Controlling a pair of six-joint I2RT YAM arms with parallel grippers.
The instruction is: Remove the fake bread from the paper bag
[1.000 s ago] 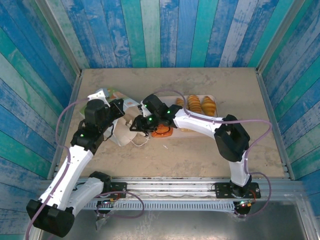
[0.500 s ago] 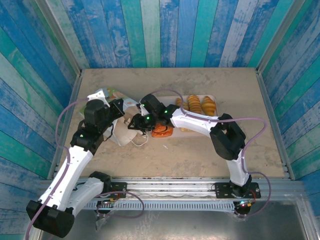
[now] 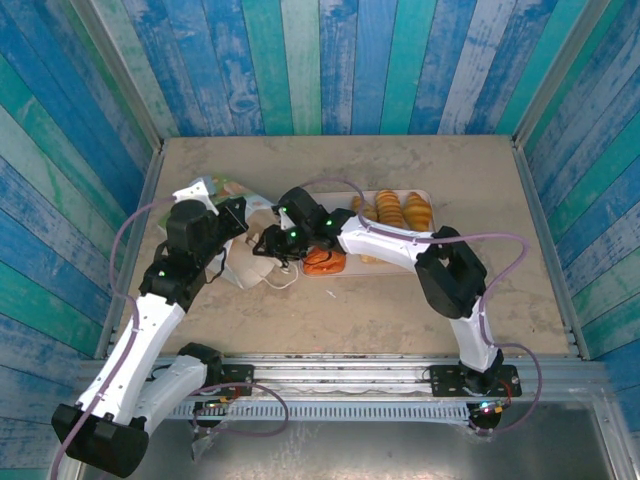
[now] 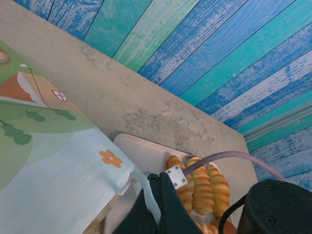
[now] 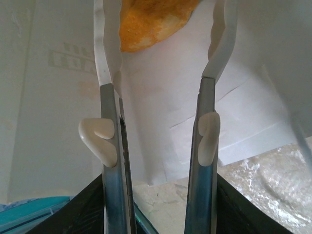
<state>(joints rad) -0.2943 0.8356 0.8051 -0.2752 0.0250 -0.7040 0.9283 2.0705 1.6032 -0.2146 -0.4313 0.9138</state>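
One fake bread (image 5: 146, 19) sits inside the paper bag (image 4: 58, 161) between the right claw's (image 5: 163, 34) parted fingers; the left claw (image 3: 238, 215), shut, pinches the bag's rim. Closing now may trap paper and tear it.

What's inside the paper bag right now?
One orange bread piece lies deep in the paper bag, between the right gripper's open fingers. The white walls hide anything further in.

Tan table (image 3: 400, 300), viewed from above. Paper bag (image 3: 240, 268) lies left of centre; pale tray (image 4: 146, 153) lies just beside it, rightward.
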